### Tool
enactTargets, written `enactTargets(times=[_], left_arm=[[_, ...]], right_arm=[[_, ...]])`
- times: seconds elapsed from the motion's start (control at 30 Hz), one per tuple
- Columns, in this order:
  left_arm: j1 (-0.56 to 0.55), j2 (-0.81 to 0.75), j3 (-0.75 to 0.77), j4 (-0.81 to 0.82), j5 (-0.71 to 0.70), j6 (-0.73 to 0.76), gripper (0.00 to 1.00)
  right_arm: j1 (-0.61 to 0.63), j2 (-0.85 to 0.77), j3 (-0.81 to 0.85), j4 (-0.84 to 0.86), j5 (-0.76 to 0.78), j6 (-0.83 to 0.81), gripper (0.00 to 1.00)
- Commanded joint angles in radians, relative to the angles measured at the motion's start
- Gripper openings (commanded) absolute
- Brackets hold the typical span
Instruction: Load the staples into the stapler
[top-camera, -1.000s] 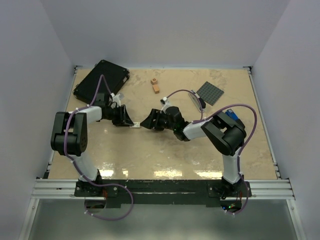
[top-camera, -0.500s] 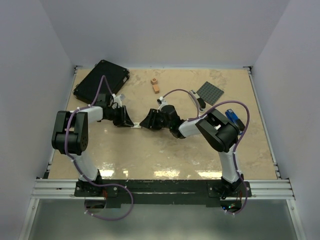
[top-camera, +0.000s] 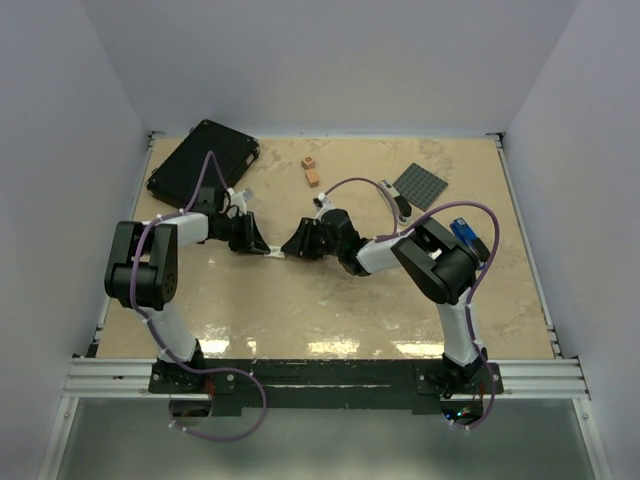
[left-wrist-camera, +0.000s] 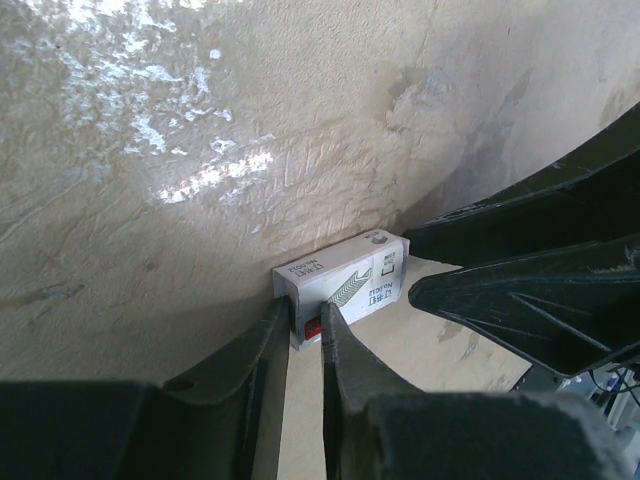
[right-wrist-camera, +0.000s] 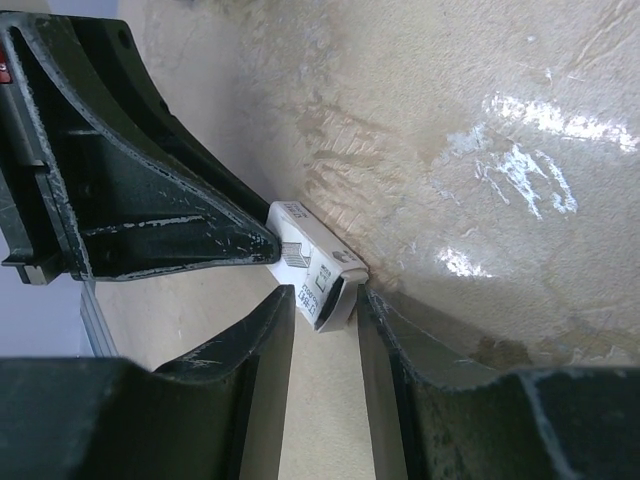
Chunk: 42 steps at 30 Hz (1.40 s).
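A small white staple box (top-camera: 273, 251) lies on the table between my two grippers. My left gripper (top-camera: 261, 246) is shut on its left end; the left wrist view shows the fingers (left-wrist-camera: 305, 322) pinching the box (left-wrist-camera: 345, 283) by a red tab. My right gripper (top-camera: 289, 249) is open, its jaws either side of the box's other end (right-wrist-camera: 318, 268), which has an open flap; the gripper (right-wrist-camera: 328, 306) is not clamped. The slim silver and black stapler (top-camera: 397, 202) lies at the back right, apart from both grippers. No loose staples show.
A bright blue stapler (top-camera: 462, 233) lies behind the right arm's elbow. A grey studded plate (top-camera: 421, 186) is at the back right, two orange blocks (top-camera: 311, 172) at the back centre, and a black case (top-camera: 203, 160) at the back left corner.
My right gripper has moved left towards the box and now has its jaws round the box's right end. My left gripper has closed on the box and hardly moved.
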Motion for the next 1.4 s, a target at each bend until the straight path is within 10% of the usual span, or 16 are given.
enactTargets(times=[0.0,0.83,1.37], left_arm=[[-0.015,0.008,0.005,0.010,-0.014,-0.011,0.17],[-0.022,0.013,0.003,0.021,0.009,-0.019,0.06],[-0.022,0.011,0.002,0.027,0.029,-0.025,0.00]], right_arm=[[0.011,0.003,0.032,-0.023,0.019,-0.007,0.35],[0.014,-0.033,0.065,-0.164,0.090,-0.027,0.00],[0.016,-0.065,0.174,-0.429,0.206,-0.121,0.00]])
